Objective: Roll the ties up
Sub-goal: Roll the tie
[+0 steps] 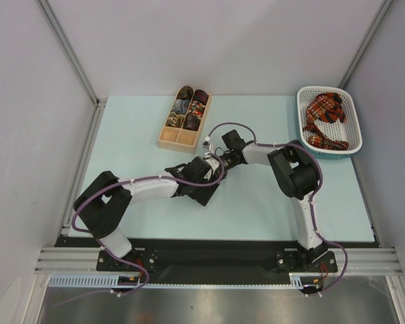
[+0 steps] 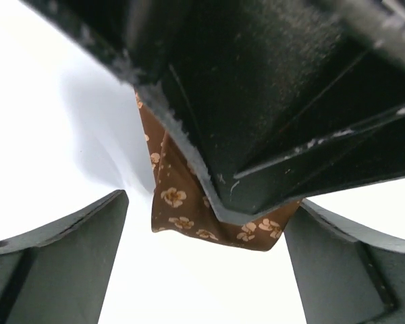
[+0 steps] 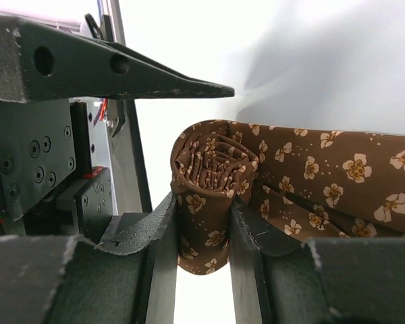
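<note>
While the right gripper (image 3: 202,233) pinches the rolled end of the brown tie (image 3: 212,165), its tail lies flat on the table | left gripper (image 2: 210,202) spread wide, clear of the fabric | 2 arms meet mid-table | red plaid ties (image 1: 326,120) in basket (image 1: 301,108) | rolled ties (image 1: 189,111) in wooden box (image 1: 169,143)

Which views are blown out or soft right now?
Left wrist: background blown to white, with a faint shadow beside the sharp brown tie. Right wrist: background washed out, rolled end crisp, near fingers soft. Top external: evenly lit, no glare.
</note>
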`<action>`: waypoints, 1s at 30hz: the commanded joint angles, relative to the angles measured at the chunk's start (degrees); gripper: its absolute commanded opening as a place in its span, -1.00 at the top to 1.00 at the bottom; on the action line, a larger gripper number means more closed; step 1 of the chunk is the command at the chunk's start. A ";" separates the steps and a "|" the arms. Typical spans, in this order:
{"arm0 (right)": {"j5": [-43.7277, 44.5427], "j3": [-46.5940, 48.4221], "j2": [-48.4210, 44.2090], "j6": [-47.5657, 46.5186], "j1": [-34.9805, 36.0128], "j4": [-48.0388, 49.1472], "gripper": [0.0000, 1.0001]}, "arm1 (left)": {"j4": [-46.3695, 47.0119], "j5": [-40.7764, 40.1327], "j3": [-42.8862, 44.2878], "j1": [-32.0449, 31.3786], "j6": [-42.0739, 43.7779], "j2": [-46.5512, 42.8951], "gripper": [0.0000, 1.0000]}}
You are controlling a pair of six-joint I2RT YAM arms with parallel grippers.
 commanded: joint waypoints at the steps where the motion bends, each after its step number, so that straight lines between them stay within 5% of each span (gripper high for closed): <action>1: -1.27 0.86 2.25 -0.95 0.70 -1.17 0.39 | 2.24 1.00 0.17 0.09 1.53 -2.17 -0.99; 8: -2.77 2.27 4.71 -0.86 1.41 -1.70 0.43 | 3.74 1.17 2.72 0.09 4.70 0.82 -0.96; 18: -2.33 2.27 4.27 0.55 -0.08 -0.29 0.47 | 5.15 2.31 1.76 0.09 6.81 -0.14 -0.32; 21: -0.67 2.36 3.92 0.02 -0.26 -1.34 0.38 | 3.66 2.32 2.37 0.09 6.81 0.20 -0.06; 30: 4.09 2.36 0.94 2.39 -1.75 -1.87 -0.10 | 0.05 2.76 3.69 -0.08 5.67 2.49 0.11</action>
